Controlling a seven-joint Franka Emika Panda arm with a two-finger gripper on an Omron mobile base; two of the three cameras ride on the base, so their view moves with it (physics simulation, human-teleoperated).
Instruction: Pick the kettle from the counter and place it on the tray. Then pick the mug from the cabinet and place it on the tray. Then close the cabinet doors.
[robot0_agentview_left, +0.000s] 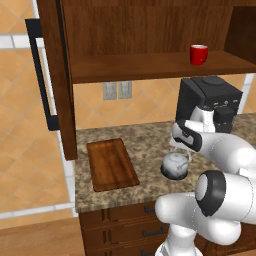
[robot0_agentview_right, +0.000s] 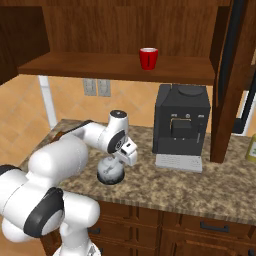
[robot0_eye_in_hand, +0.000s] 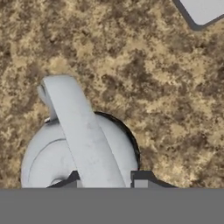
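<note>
The small squat silvery-grey metal kettle (robot0_agentview_left: 175, 164) sat on the brown speckled granite counter (robot0_agentview_left: 145, 140), just right of the dark reddish-brown wooden tray (robot0_agentview_left: 111, 165). The end effector (robot0_eye_in_hand: 105, 180) had its tips either side of the kettle's arched handle (robot0_eye_in_hand: 83, 135), seemingly pinching it. Held by that thin handle alone, the kettle might swing or slip free during the lift.

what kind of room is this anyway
A simulated home kitchen, by the look of it: a speckled granite counter over dark wooden drawers, a black coffee machine, and an open wall cabinet with a red mug on its shelf.
</note>
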